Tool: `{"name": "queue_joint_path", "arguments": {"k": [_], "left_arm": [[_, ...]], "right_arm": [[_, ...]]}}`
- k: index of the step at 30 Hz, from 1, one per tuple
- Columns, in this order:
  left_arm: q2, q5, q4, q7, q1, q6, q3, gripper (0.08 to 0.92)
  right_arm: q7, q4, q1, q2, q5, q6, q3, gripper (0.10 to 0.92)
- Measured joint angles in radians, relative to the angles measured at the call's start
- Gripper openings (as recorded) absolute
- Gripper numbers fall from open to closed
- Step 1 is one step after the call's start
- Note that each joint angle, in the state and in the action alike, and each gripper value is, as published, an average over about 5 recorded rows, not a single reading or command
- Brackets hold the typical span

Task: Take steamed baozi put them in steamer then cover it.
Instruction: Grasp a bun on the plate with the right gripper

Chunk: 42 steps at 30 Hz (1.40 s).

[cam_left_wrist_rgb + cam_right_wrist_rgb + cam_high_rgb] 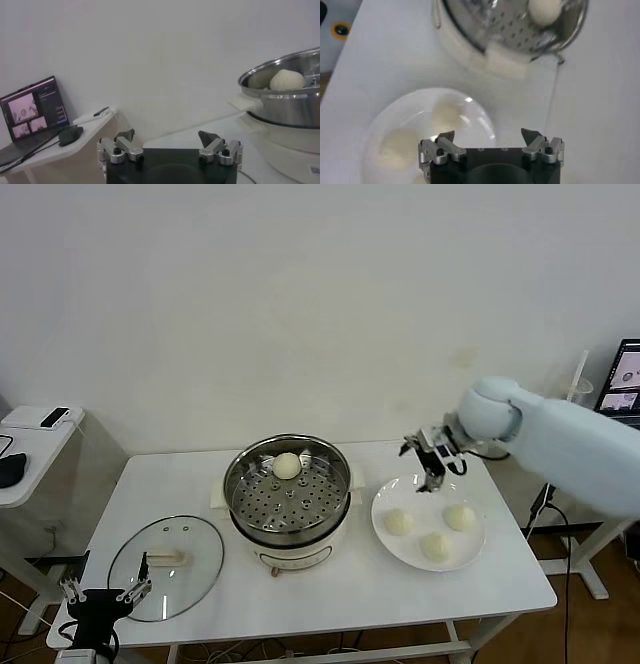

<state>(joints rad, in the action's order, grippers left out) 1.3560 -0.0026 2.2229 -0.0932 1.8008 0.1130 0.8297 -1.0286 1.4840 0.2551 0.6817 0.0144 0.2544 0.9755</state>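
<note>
- Currently I count four steamed baozi: one (287,466) on the perforated tray of the steamer (330,499), three on the white plate (385,539) beside it: (399,522), (460,517), (435,547).
- My right gripper (434,474) hovers over the plate's far rim, claw released, holding nothing.
- One cover (166,567) lies flat on the table (330,604), left of the steamer.
- My left gripper (103,596) is parked at the table's near-left edge, claw released.
</note>
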Motion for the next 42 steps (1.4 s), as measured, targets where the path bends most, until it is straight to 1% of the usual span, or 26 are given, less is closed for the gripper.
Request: {"name": "queue_joint_path", "arguments": {"k": [5,12,26,42], "left_arm": [[0.001,0.002,0.001,0.002,-0.006,0.004,0.0,0.823],[0.0,0.003,-0.003,0.003,-0.002,0.005,0.011,0.823],[-0.001,0.002,-0.012,0.006,-0.005,0.005,0.02,0.823],[-0.007,0.002,-0.015,0.008,-0.013,0.007,0.029,0.823]], "right_arm": [[0.004,-0.024,-0.075,0.014,-0.023,0.015,-0.033,0.823],[0.002,-0.091,-0.143,0.074,-0.044,0.021,-0.06,0.823],[0.003,-0.245,-0.2,0.196,-0.096,0.029,-0.081,0.823],[0.015,-0.382,-0.241,0.291,-0.156,0.02,-0.098,0.823]]}}
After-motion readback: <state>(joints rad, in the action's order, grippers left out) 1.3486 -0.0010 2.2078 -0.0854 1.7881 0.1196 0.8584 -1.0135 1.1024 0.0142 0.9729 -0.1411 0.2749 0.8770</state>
